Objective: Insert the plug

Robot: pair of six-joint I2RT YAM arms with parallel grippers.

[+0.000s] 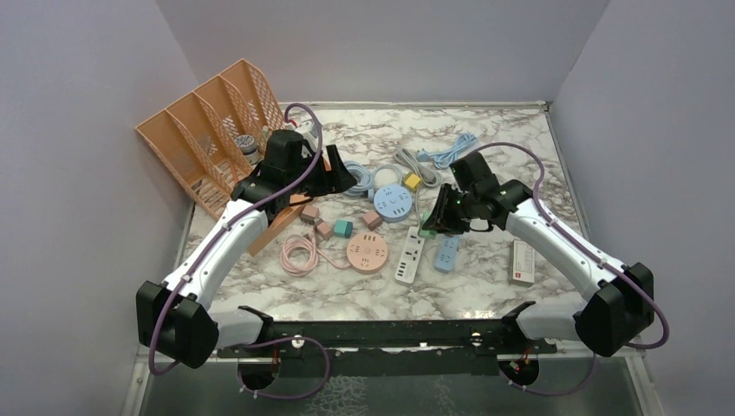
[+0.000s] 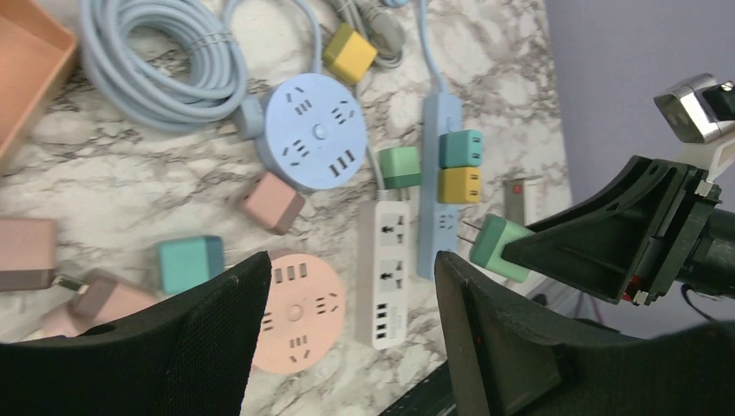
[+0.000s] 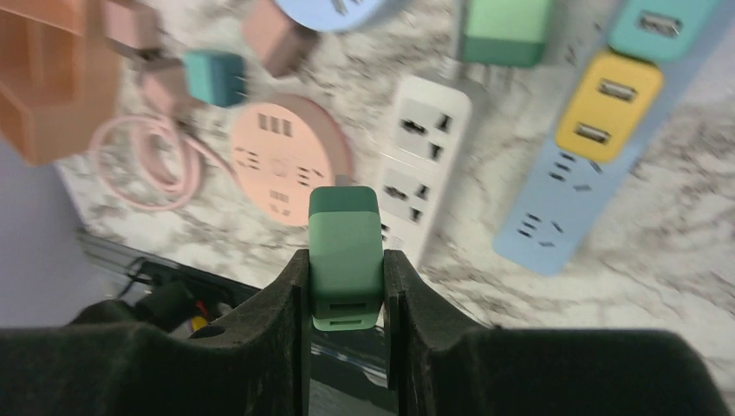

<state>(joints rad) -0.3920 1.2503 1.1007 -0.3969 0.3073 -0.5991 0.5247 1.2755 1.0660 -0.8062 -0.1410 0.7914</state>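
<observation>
My right gripper (image 1: 432, 227) is shut on a green plug (image 3: 345, 243), held a little above the table. In the left wrist view the green plug (image 2: 497, 247) has its two metal prongs pointing at the side of the blue power strip (image 2: 438, 156). Below it lie a white power strip (image 1: 410, 256) and the blue power strip (image 1: 446, 254), which has a teal and a yellow adapter plugged in. My left gripper (image 1: 344, 178) is open with nothing between its fingers, up over the table near the orange rack.
An orange file rack (image 1: 208, 139) stands at the back left. A round blue socket (image 1: 393, 203), a round pink socket (image 1: 367, 253), several small adapters and coiled cables lie mid-table. A white and red box (image 1: 522, 262) lies at the right.
</observation>
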